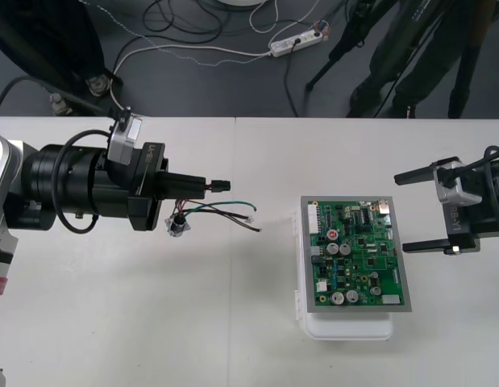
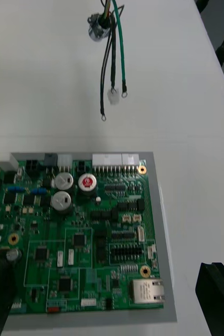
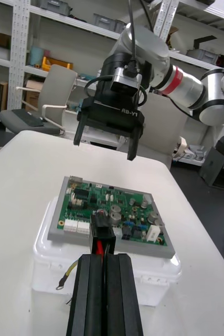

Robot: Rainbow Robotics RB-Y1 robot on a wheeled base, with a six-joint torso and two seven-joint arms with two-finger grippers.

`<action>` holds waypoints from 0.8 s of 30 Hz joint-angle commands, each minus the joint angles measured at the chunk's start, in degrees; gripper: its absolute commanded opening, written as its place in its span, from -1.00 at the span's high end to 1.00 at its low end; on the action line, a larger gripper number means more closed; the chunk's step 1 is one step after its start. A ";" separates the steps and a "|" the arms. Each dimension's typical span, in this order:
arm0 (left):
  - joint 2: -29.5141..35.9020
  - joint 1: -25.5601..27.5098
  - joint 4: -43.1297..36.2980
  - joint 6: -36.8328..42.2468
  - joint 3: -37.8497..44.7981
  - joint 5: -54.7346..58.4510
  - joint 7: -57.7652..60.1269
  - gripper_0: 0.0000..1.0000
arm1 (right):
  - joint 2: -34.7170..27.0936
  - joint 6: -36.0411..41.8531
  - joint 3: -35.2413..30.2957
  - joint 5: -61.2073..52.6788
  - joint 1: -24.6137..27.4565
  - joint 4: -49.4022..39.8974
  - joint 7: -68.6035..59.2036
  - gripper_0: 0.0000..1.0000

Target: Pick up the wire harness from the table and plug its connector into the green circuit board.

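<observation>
Left gripper [image 1: 202,185] reaches level, fingers [image 3: 88,299] pressed together; right gripper [image 1: 401,212] holds its own spread wide.

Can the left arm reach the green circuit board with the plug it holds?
Probably yes: only bare table lies between the left pincer, shut on the plug, and the circuit board; the right pincer stands open beside its other edge.

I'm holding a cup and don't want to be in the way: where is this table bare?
Bare: the near strip of the table, left of the white base, and the far strip beyond the green board. Bare too, but in the way: between the left gripper, shut on the harness, and the board; the right gripper flanks it.
</observation>
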 commanded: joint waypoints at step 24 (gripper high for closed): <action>0.21 -0.50 21.42 -1.59 -8.25 1.13 -28.44 1.00 | -9.88 -0.33 7.21 18.87 1.33 -1.05 0.57 -1.00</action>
